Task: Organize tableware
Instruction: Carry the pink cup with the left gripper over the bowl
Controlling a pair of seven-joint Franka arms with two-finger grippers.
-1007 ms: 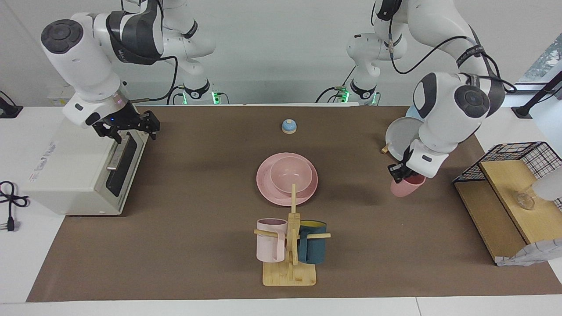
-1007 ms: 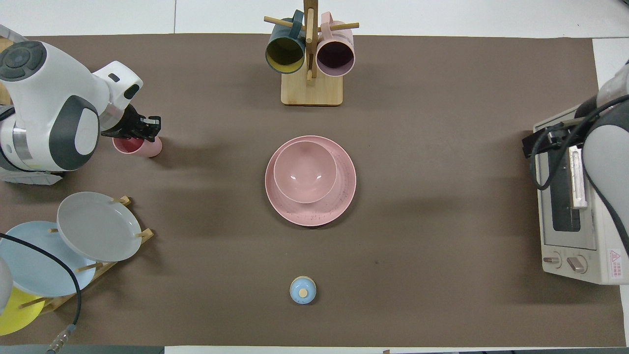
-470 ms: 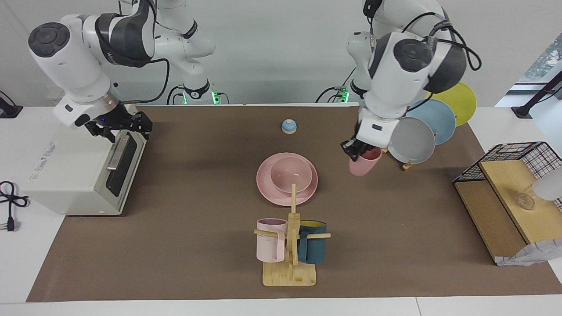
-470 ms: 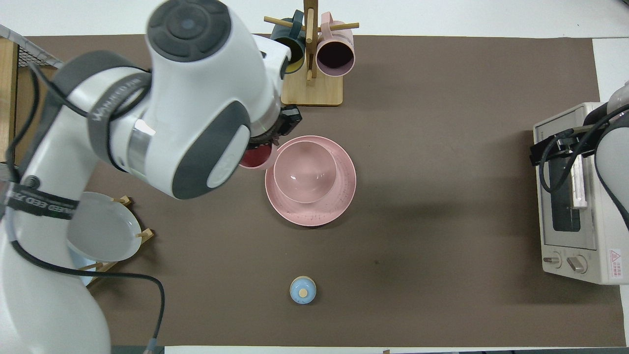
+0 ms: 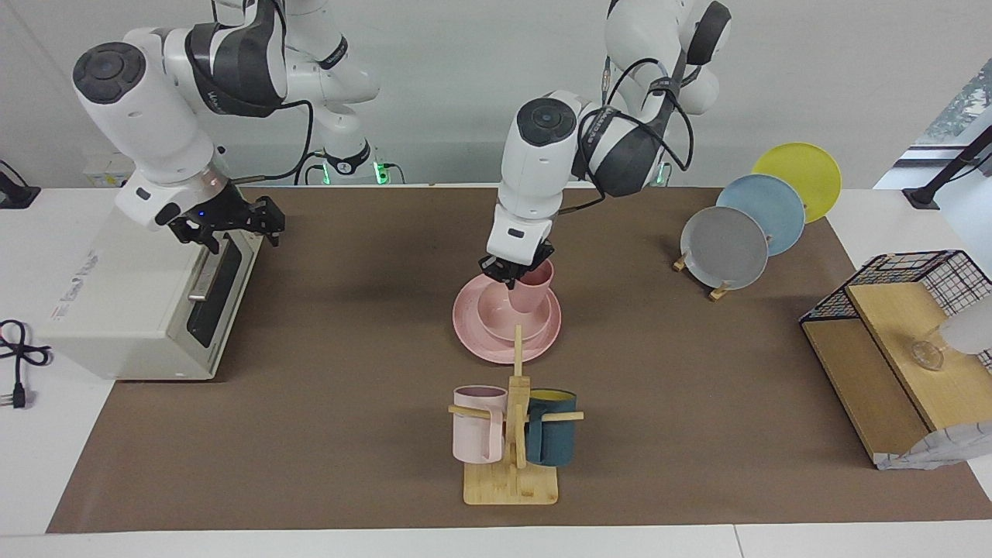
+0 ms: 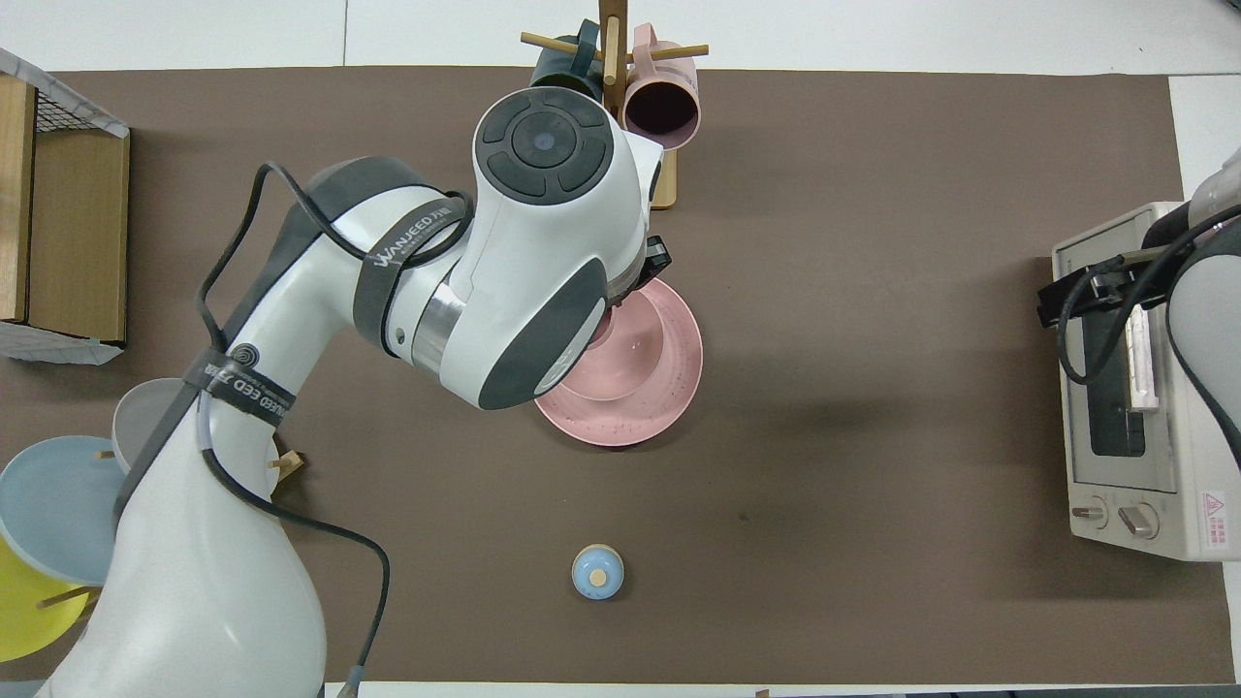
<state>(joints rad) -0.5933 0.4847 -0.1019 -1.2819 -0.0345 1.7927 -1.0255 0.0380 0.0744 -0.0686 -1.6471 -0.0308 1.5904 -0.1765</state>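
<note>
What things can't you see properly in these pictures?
- Pink cup held by the left gripper: hidden in the overhead view by the left arm's wrist; whether it touches the bowl cannot be told.
- Bowl: mostly covered by that arm in the overhead view.
- Dark teal mug: mostly covered by the arm in the overhead view.
- Yellow plate: cut off by the overhead view's edge.
- Right gripper over the toaster oven: only partly seen in the overhead view.
</note>
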